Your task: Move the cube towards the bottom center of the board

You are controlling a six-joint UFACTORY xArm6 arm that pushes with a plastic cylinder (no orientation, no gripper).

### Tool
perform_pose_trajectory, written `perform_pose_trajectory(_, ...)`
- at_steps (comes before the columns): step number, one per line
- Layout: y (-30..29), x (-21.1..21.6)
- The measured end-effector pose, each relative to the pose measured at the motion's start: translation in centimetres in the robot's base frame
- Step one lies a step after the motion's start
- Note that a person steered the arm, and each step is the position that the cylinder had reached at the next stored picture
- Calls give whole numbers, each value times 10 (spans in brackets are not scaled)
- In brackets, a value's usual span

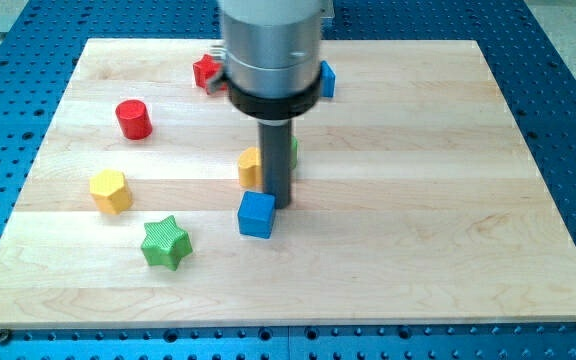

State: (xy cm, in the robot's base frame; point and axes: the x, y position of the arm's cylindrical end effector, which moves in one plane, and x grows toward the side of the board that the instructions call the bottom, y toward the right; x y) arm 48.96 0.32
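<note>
Furthest toward the frame's left sit 3 blocks well apart from the action: a red cylinder (134, 119) in the upper left, a yellow hexagonal block (110, 190) below it, and a green star (165, 243) lower still, nearer the middle. A red block (206, 70), its shape partly hidden by the arm's housing, lies near the top edge of the wooden board (448, 200). At the frame's centre, a yellow block (250, 167) shows just left of the rod, its shape cut off, and a sliver of a green block (294, 150) peeks out on the rod's right. The blue cube (256, 214), the piece to be moved, rests a little left of centre and slightly below the board's middle. My tip (282, 205) stands at the cube's upper right corner, touching it or just beside it; contact cannot be confirmed. There is no gripper here, only the plain rod, so nothing opens or closes. This is the relation that matters: the cube lies down and slightly left of my tip, so I judge a push toward the frame's bottom would carry it to the bottom centre, though an off-corner contact may spin it leftward. To the upper right, another blue block (326, 79) is half hidden behind the housing.
</note>
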Motion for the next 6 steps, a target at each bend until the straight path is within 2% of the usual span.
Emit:
perform_pose_trajectory(1,6,9)
perform_pose_trajectory(2,-29,-46)
perform_pose_trajectory(3,-94,-16)
perform_pose_trajectory(4,-72,23)
perform_pose_trajectory(6,6,0)
